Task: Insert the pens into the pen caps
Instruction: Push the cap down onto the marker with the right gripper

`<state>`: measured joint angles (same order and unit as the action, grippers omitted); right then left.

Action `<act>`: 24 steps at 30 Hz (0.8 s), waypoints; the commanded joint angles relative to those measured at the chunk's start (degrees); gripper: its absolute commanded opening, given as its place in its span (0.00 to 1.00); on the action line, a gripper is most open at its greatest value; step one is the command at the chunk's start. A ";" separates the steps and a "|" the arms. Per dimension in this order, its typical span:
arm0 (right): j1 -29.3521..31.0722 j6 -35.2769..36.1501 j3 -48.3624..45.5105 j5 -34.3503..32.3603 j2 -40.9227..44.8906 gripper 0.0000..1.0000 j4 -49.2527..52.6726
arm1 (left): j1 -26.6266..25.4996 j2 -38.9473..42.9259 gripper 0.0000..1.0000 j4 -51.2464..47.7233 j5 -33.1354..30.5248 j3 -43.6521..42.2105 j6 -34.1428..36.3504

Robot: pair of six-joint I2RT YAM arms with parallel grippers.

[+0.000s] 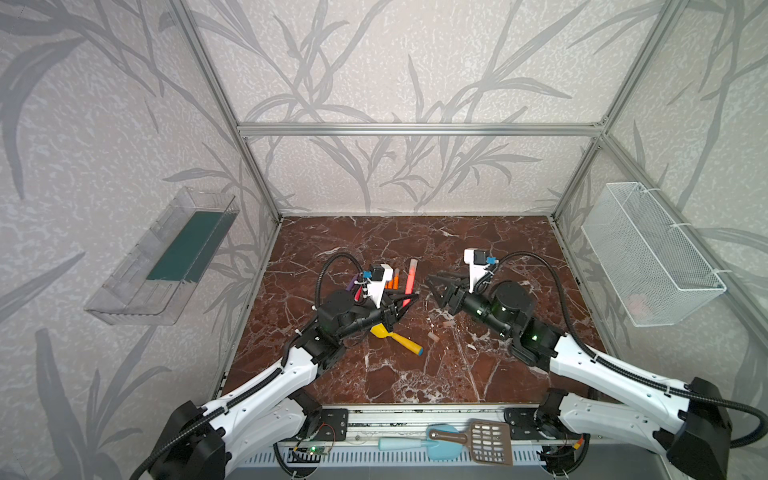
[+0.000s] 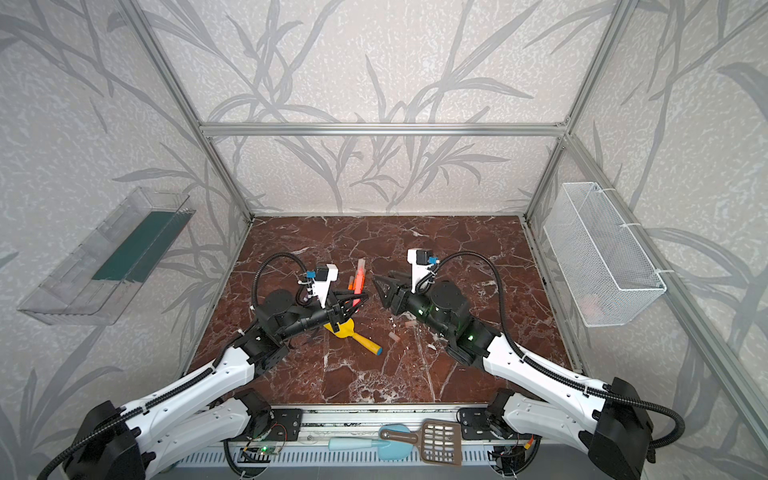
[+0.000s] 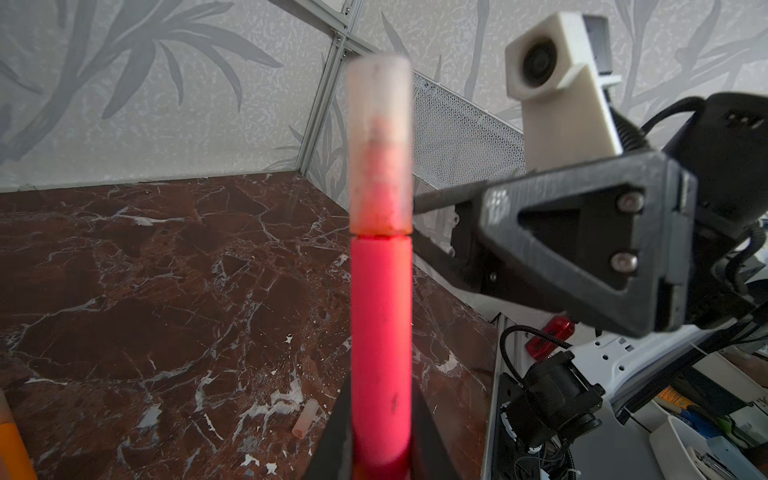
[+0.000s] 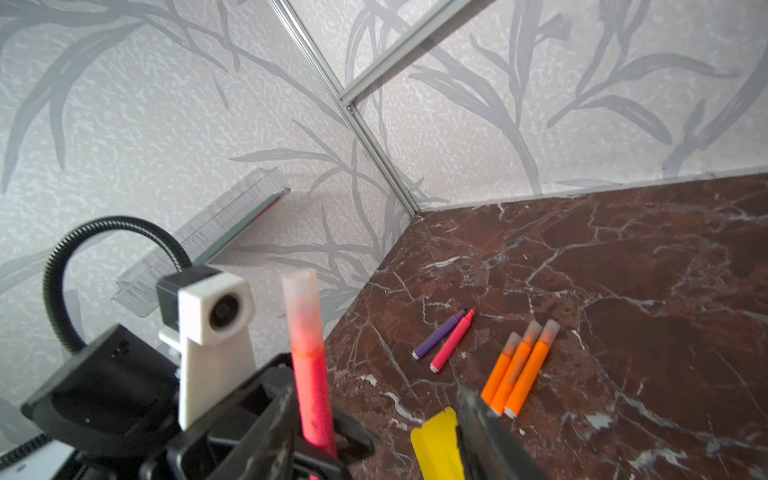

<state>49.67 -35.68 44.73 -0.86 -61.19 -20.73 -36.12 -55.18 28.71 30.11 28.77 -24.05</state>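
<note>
Now, left gripper pinching pink pen, pen cap seated — right gripper spread, empty.

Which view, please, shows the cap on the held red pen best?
Left wrist view: the cap looms close, seated on the pen. The right wrist view shows it smaller; in both top views it is tiny.

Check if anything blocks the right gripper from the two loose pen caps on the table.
Nothing visible does. The right gripper, open, hangs over bare marble. The loose pen caps lie uncovered on the near side of it. The yellow toy shovel lies beside them, apart from both and off the direct path.
</note>
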 commanded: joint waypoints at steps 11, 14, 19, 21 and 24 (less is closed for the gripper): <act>0.16 -0.38 14.25 3.70 -12.87 0.61 5.08 | -0.08 0.69 0.00 0.61 -0.31 0.32 1.09; 0.15 -0.37 15.58 4.70 -14.16 0.54 5.34 | -0.01 0.36 0.00 0.35 -0.31 0.55 1.11; 0.15 -0.28 16.41 4.91 -14.17 0.50 5.59 | -0.03 -0.16 0.00 0.33 -0.06 0.75 1.20; 0.13 -0.01 16.80 4.82 -13.84 0.53 6.11 | -0.03 -0.19 0.00 0.35 -0.06 0.76 1.20; 0.16 0.31 17.14 4.82 -13.39 0.55 6.41 | -0.01 -0.15 0.00 0.12 -0.14 0.76 1.36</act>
<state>49.67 -36.01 60.16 3.40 -75.92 -14.66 -36.12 -55.46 27.94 29.93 28.77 -23.83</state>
